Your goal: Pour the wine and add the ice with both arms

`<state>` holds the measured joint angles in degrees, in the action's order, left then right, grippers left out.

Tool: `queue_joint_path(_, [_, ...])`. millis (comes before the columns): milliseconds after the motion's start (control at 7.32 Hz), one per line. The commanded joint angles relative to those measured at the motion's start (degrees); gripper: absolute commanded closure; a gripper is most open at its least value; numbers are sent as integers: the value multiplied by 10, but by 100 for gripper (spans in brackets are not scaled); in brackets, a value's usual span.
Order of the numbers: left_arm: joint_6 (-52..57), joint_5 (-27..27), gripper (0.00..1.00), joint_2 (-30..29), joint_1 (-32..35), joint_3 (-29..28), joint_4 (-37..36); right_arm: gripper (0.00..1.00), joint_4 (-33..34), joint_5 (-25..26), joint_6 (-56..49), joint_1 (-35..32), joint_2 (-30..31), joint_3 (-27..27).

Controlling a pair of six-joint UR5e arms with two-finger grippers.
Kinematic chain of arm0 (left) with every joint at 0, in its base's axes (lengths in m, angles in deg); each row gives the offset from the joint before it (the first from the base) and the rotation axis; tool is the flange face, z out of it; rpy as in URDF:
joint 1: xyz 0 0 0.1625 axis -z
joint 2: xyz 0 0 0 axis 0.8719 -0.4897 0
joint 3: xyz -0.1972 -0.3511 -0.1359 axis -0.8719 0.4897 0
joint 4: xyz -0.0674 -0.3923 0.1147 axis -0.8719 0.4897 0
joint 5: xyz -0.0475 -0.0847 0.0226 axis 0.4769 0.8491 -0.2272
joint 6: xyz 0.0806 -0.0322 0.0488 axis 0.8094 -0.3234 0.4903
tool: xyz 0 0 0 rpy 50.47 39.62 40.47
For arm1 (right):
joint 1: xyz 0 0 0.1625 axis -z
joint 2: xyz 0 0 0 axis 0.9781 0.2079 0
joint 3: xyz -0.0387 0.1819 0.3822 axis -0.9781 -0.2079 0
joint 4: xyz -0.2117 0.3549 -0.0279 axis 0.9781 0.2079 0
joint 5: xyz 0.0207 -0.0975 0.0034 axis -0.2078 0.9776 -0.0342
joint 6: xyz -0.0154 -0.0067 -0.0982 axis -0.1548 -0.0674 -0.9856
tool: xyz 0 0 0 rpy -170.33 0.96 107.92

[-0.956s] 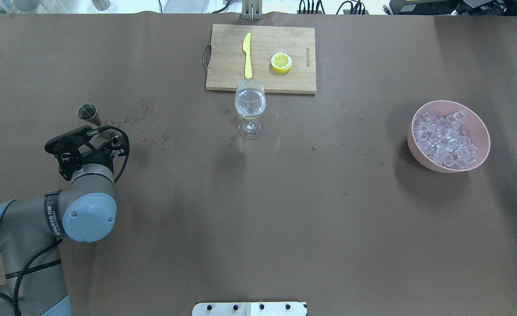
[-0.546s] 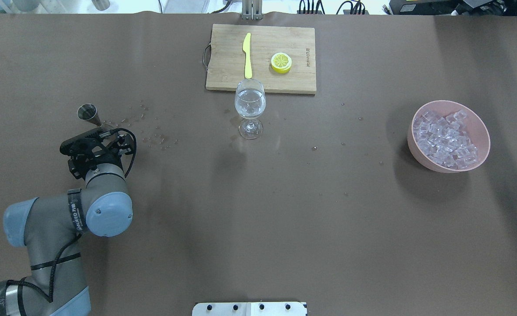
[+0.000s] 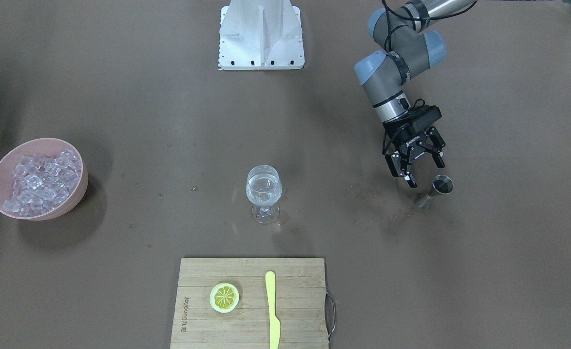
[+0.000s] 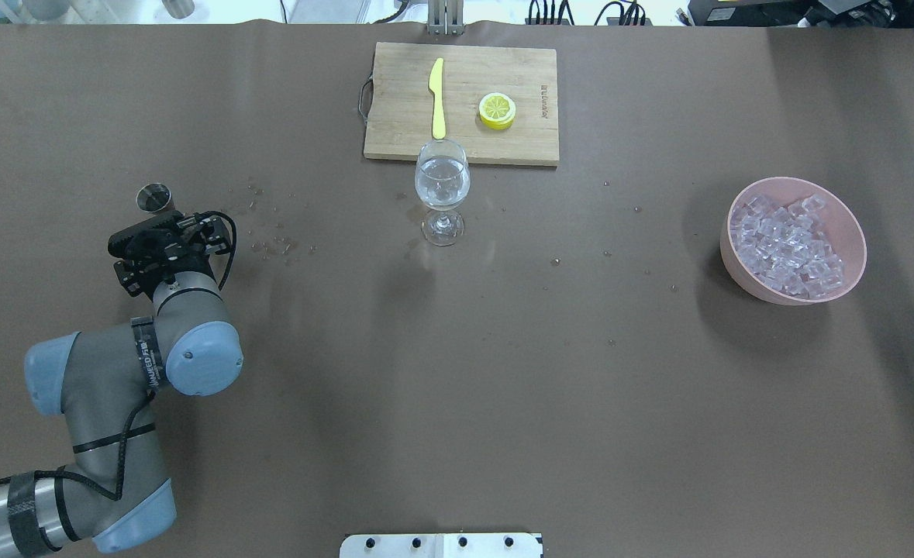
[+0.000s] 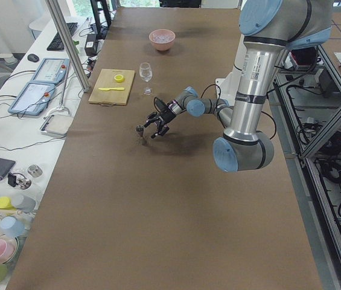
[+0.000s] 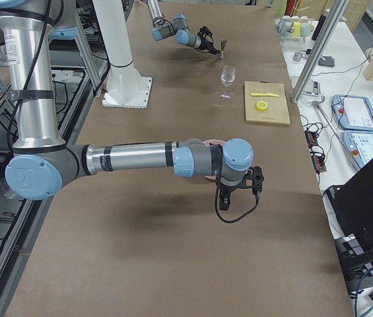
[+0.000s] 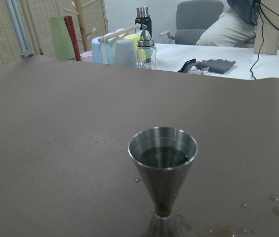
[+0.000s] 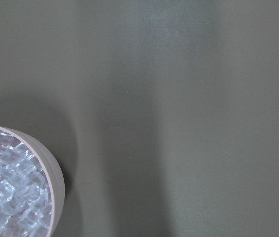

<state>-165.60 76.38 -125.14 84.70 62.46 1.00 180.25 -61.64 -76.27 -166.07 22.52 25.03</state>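
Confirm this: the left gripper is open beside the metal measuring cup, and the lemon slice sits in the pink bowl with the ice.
Not quite. The lemon slice lies on the cutting board beside the yellow knife; the pink bowl holds only ice, as the overhead view shows. The left gripper is indeed open beside the metal measuring cup.

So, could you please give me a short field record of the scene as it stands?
left gripper: open, beside the small steel cone-shaped jigger, not touching
right gripper: near the round pink bowl; open
clear stemmed wine glass: upright, holds clear liquid
clear ice cubes: heaped in the bowl
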Motion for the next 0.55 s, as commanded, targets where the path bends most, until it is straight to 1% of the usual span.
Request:
queue_joint_path(0, [-15,-11,2,-29,14,-51,0,0,0,0,0,0,0,0])
queue_joint_path(410, [-24,-18,2,-39,25,-85,0,0,0,-1,0,0,0,2])
